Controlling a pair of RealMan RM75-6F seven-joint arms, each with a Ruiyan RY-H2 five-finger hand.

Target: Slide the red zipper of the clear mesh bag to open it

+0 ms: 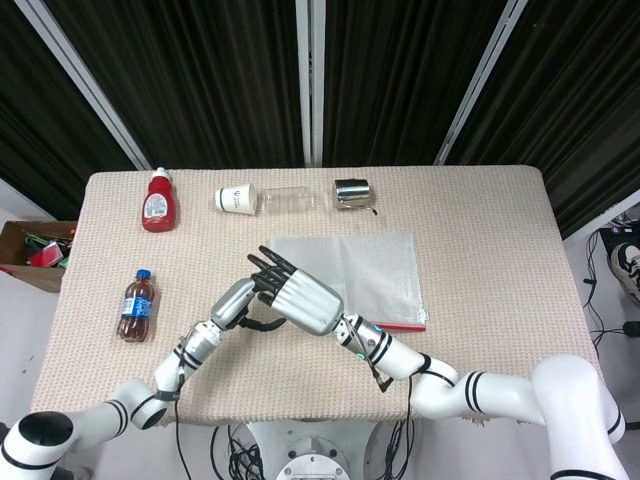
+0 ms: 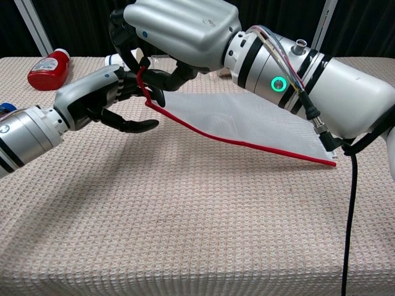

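The clear mesh bag (image 1: 370, 265) lies mid-table with its red zipper edge (image 2: 247, 145) toward me. My right hand (image 2: 179, 28) grips the bag's near-left corner and holds it lifted off the cloth, so the red strip (image 2: 141, 77) rises into its fingers. My left hand (image 2: 102, 95) reaches in from the left; its upper fingertips (image 2: 151, 92) touch the red corner while its thumb is spread apart below. In the head view the right hand (image 1: 305, 300) covers that corner and the left hand (image 1: 238, 300) sits just left of it.
Along the far edge stand a red sauce bottle (image 1: 158, 200), a tipped paper cup (image 1: 236, 199), a clear glass (image 1: 290, 199) and a metal cup (image 1: 352, 193). A cola bottle (image 1: 136, 305) lies at the left. A box (image 1: 35, 250) sits off the table's left side.
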